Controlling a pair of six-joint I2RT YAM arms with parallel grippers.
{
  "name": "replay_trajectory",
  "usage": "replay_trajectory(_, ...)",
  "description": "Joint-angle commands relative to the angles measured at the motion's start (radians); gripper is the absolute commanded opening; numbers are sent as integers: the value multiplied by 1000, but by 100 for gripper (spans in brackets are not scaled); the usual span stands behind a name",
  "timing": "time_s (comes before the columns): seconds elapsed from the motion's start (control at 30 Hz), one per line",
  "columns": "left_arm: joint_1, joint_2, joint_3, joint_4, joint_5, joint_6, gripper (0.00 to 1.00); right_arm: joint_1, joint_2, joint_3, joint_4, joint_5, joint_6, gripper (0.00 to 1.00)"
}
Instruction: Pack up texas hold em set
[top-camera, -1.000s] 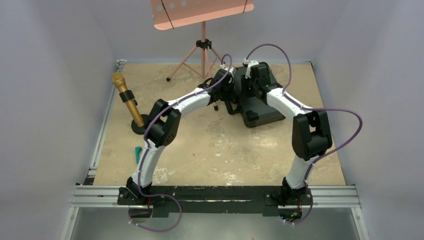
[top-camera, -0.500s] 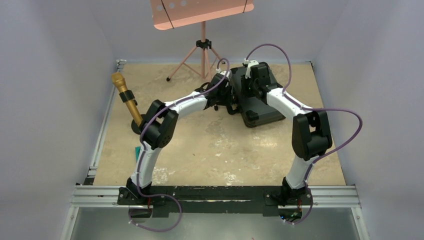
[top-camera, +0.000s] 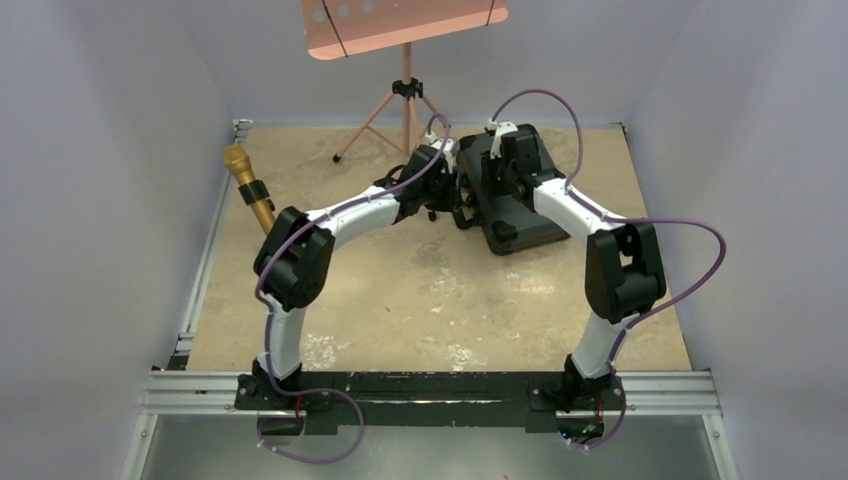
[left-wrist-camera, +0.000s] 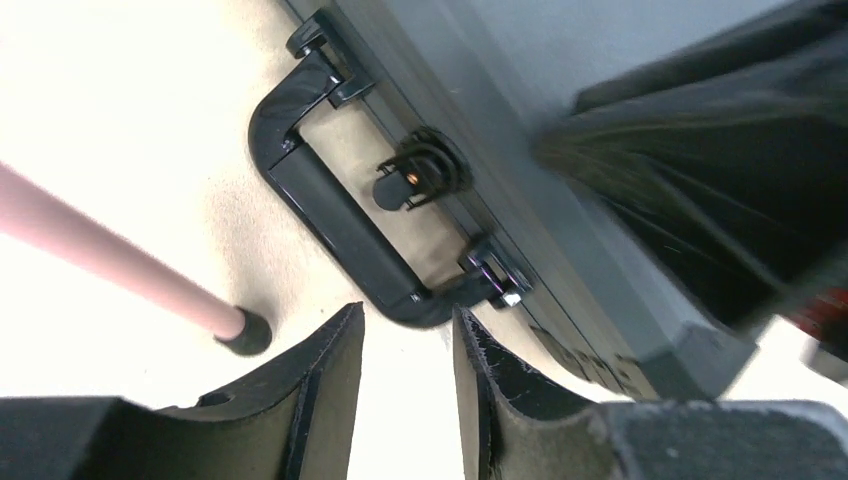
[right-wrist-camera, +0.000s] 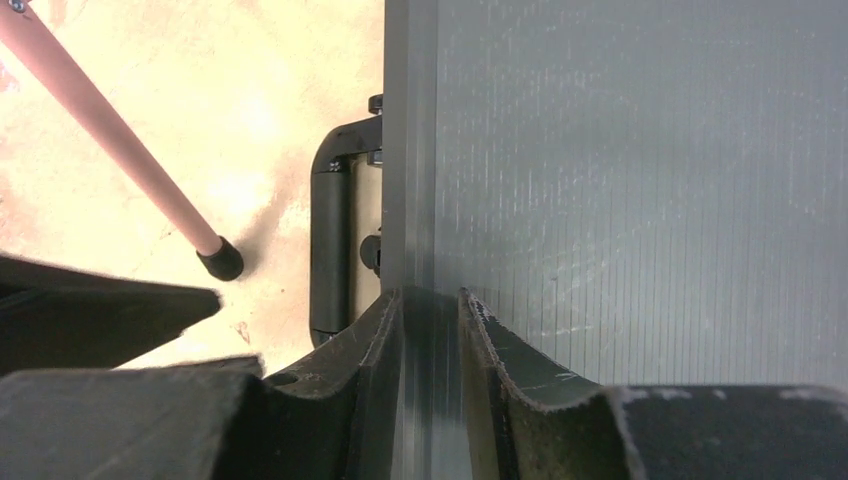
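Note:
The black hard case (top-camera: 525, 222) lies shut and flat at the back centre of the table. Its handle (left-wrist-camera: 340, 232) and a round latch (left-wrist-camera: 420, 175) face left; the handle also shows in the right wrist view (right-wrist-camera: 328, 240). My left gripper (top-camera: 452, 192) is open and empty, low beside the handle, whose near end lies just ahead of its fingertips in the left wrist view (left-wrist-camera: 408, 315). My right gripper (top-camera: 497, 165) sits over the lid's ribbed top (right-wrist-camera: 640, 200) at its left edge (right-wrist-camera: 430, 295), its jaws a narrow gap apart with the case's edge showing between them. Chips, cards and button are out of view.
A pink music stand (top-camera: 405, 90) stands to the left of the case; one rubber foot (left-wrist-camera: 245, 333) is close to the handle and to my left fingers. It also shows in the right wrist view (right-wrist-camera: 220, 262). A gold microphone (top-camera: 250, 185) stands at the left.
My left arm has swung its elbow left and its gripper left and up, away from the case. The small teal piece is now hidden behind that arm. The right arm has not moved.

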Motion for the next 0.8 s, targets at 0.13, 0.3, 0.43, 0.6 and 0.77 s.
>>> replay_trajectory(0.13,3,-326,-118,-84,-16,103,44,27,-16,-61,-264,-19,42,37)
replay_trajectory(0.3,4,-485,-183,-255,-35,122,47,28,-90,-42,-286,14,47,45)
replay_trajectory(0.43,5,-607,-233,-396,-35,146,49,30,-146,-40,-299,15,39,45)
replay_trajectory(0.6,5,-760,-290,-559,-14,183,49,73,-156,-24,-323,43,26,35)
replay_trajectory(0.77,7,-946,-374,-646,-78,248,49,143,-146,1,-316,87,42,31)
